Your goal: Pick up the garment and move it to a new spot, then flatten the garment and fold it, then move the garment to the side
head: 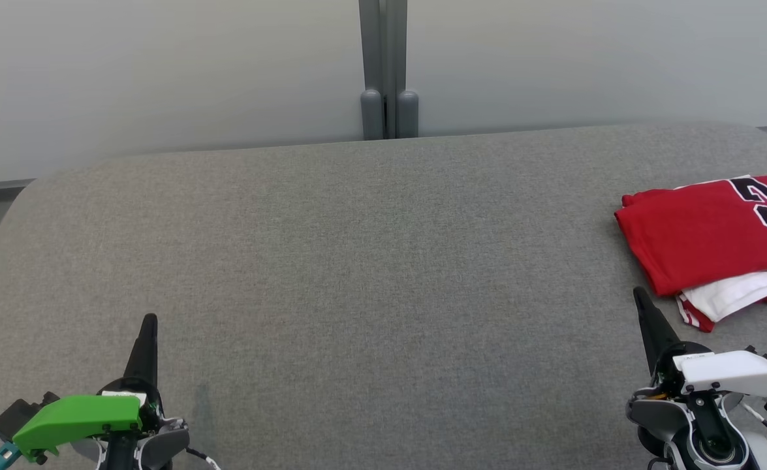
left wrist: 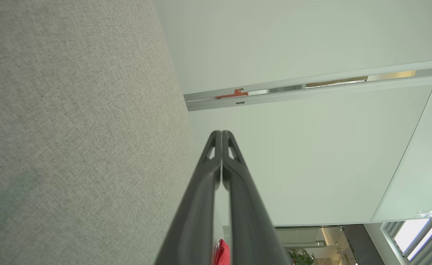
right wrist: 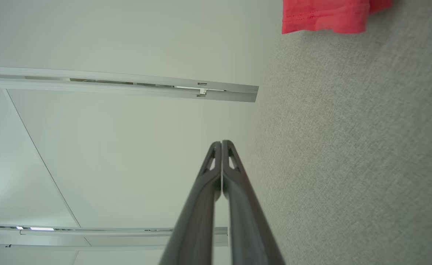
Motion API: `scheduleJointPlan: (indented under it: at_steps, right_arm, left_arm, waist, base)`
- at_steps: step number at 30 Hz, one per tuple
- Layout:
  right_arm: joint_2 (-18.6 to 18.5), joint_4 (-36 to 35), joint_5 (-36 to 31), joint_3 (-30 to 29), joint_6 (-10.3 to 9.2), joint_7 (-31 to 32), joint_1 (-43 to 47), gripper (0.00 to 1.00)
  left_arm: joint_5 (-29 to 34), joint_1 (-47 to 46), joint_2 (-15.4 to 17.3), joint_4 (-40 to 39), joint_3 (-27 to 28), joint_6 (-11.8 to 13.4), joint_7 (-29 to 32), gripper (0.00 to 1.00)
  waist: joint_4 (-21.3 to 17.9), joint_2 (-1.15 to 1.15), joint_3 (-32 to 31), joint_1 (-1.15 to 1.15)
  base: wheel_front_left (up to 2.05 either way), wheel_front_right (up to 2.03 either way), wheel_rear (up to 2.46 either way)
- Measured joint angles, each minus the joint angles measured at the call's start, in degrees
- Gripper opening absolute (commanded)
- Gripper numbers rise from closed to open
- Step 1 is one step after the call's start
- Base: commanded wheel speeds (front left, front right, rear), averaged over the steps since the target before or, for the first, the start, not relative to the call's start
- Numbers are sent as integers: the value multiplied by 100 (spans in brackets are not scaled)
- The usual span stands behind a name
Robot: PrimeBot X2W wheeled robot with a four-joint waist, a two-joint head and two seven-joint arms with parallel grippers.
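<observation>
Garment (head: 709,238), red and folded, lies at the grey surface's (head: 357,261) right edge. Left gripper (head: 150,321) and right gripper (head: 638,295), both closed and empty, are near its front corners.

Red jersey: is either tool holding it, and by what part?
Neither: left tool and right tool are shut, empty; jersey lies folded on the surface, apart from both.

The left gripper (head: 150,321), behind a green wrist cover (head: 76,418), sits at the lower left, jaws pressed together, its long dark fingers (head: 145,356) pointing forward. The right gripper (head: 638,295), behind a white wrist cover (head: 735,372), sits at the lower right, jaws likewise closed, leaning slightly leftward. Both are empty.
</observation>
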Motion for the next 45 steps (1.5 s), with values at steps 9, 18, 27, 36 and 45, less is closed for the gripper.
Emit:
scheduleJointPlan:
  at_steps: [9, 18, 27, 36, 45]
  right_arm:
    - [-1, -27, 352, -57, 0, 99, -38, 0]
    - [-3, -56, 687, -108, 0, 183, -85, 0]
    - [-4, -62, 740, -116, 0, 199, -98, 0]
    - [-4, -62, 740, -116, -1, 199, -98, 0]
    - [-4, -62, 740, -116, -1, 199, -98, 0]
  left_arm:
    - [-324, -53, 0, -34, 73, -54, 83, 0]
    - [-611, -82, 0, -76, 147, -94, 181, 0]
    - [-672, -122, 0, -91, 165, -99, 188, 0]
    - [-672, -122, 0, -91, 165, -104, 188, 0]
    - [-672, -122, 0, -92, 165, -104, 188, 0]
  waist:
    - [-6, 0, 39, 0]
    - [-12, 0, 78, 0]
    - [-13, 0, 85, 0]
    - [-13, 0, 85, 0]
    - [-13, 0, 85, 0]
  base:
    - [0, 0, 0]
    - [0, 0, 0]
    - [0, 0, 0]
    - [0, 0, 0]
    - [0, 0, 0]
